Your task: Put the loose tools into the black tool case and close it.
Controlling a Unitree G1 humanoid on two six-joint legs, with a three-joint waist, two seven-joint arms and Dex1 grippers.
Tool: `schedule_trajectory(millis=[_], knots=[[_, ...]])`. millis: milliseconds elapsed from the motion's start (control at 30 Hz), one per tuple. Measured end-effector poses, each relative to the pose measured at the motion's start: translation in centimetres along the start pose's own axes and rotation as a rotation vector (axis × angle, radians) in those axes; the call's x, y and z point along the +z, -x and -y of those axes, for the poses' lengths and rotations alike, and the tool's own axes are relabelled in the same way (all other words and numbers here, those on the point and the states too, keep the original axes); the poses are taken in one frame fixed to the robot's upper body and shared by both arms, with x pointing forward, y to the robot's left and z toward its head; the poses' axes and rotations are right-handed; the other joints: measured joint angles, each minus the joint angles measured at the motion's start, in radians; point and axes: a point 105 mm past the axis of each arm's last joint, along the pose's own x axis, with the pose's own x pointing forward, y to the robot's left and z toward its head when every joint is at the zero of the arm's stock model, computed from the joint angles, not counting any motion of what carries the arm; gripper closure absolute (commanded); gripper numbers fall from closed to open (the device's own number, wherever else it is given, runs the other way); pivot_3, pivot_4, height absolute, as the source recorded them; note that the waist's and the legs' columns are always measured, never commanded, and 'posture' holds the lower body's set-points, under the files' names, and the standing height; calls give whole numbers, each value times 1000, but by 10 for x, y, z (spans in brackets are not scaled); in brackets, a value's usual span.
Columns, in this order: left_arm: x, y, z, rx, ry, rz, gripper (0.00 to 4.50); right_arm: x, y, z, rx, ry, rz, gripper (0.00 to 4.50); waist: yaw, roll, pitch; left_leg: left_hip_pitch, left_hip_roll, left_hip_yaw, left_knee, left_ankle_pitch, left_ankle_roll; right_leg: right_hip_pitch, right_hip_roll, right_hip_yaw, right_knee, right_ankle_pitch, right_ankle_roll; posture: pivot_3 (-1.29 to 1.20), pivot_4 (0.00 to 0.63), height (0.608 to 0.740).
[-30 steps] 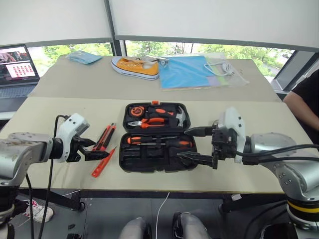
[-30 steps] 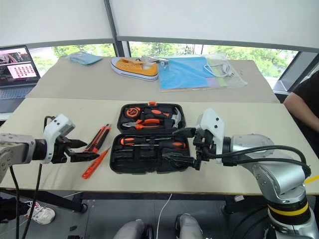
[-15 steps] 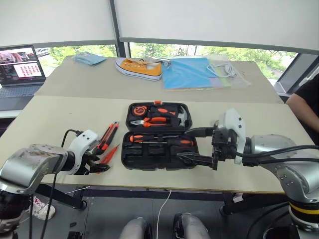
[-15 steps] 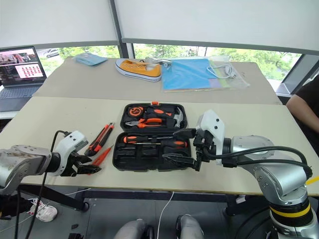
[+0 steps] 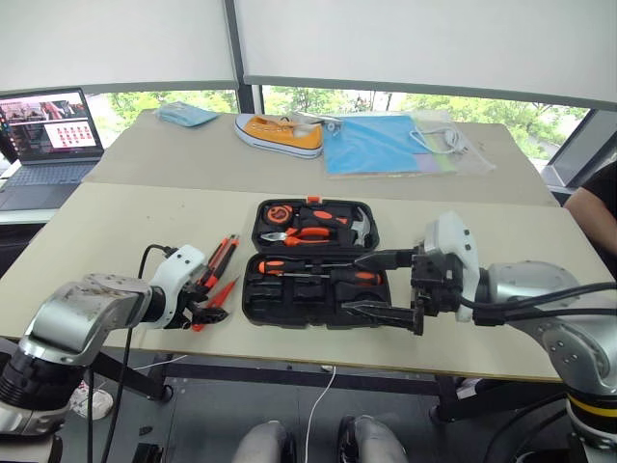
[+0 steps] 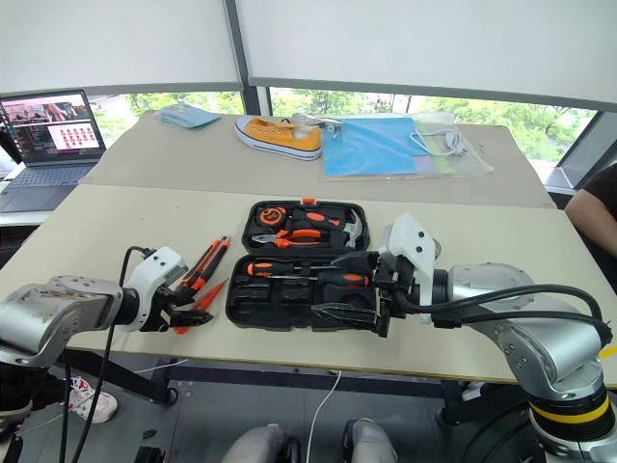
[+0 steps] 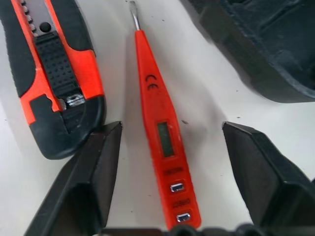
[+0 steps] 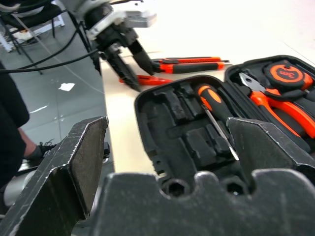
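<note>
The black tool case (image 5: 289, 307) lies open on the table. Two orange-and-black screwdrivers (image 5: 318, 272) lie in its near half. Pliers, a hammer and a tape measure fill its far half. To the case's left lie the orange-black utility knife (image 5: 218, 258) and the slim orange tester pen (image 7: 156, 103). My left gripper (image 7: 171, 127) is down at the table, open, its fingers (image 7: 101, 162) standing either side of the pen's rear end without touching it. My right gripper (image 5: 384, 286) hovers open over the case's right end, holding nothing.
A laptop (image 5: 53, 125) stands at the far left. On the back table are a yellow shoe (image 5: 281, 133), a blue folder (image 5: 381, 145), a bagged white cable (image 5: 448, 143) and a teal cloth (image 5: 188, 114). A person (image 5: 600, 207) sits at the right edge.
My left gripper has dropped to the table and come around the tester pen, its jaws narrowing. The camera view has shifted. The right arm has stayed where it was.
</note>
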Motion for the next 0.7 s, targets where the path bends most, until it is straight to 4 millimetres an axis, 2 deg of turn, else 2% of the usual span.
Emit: schedule_trajectory(millis=[133, 167, 333, 433, 533, 633, 700], knots=[[-1, 3, -7, 3, 33, 5, 3825, -3, 3, -5, 18, -25, -8, 0, -1, -1, 0, -1, 0, 0, 0, 0, 0, -1, 0, 0, 0, 0, 0, 0, 150, 718], [-1, 6, -8, 1, 37, 1, 4060, -4, 4, -7, 25, -34, -9, 0, -3, -1, 1, -2, 0, 0, 0, 0, 0, -2, 0, 0, 0, 0, 0, 0, 150, 718], [-1, 34, -18, -5, 28, -20, 4065, -6, 11, -11, 29, -54, -22, 0, -11, -5, 3, -3, 1, 0, 0, 3, 6, -3, 2, 0, -2, 0, 0, 0, 150, 718], [21, 59, -20, -36, -23, 66, 4065, -8, 13, -11, 20, -60, -28, 0, -9, -5, 3, -4, 1, 0, -1, 2, 4, -3, 1, -1, -4, 0, 0, 0, 150, 718], [40, 70, -15, -106, -78, 144, 4065, -9, 13, -11, 16, -56, -27, 0, -1, -5, 3, -5, 0, -1, 0, 0, 0, -3, 1, -1, -5, 0, 0, 0, 150, 718], [60, 72, -5, -210, -306, 210, 4065, -10, 12, -11, 19, -54, -27, 0, -1, -5, 3, -5, 0, 0, -1, 0, 0, -3, 0, -1, -5, 0, 0, 0, 150, 718], [74, 66, 5, -293, -441, 223, 4065, -13, 11, -13, 24, -57, -33, 0, 3, -5, 3, -5, 0, 0, 0, 0, 0, -3, 1, -2, -5, 0, 0, 0, 150, 718]])
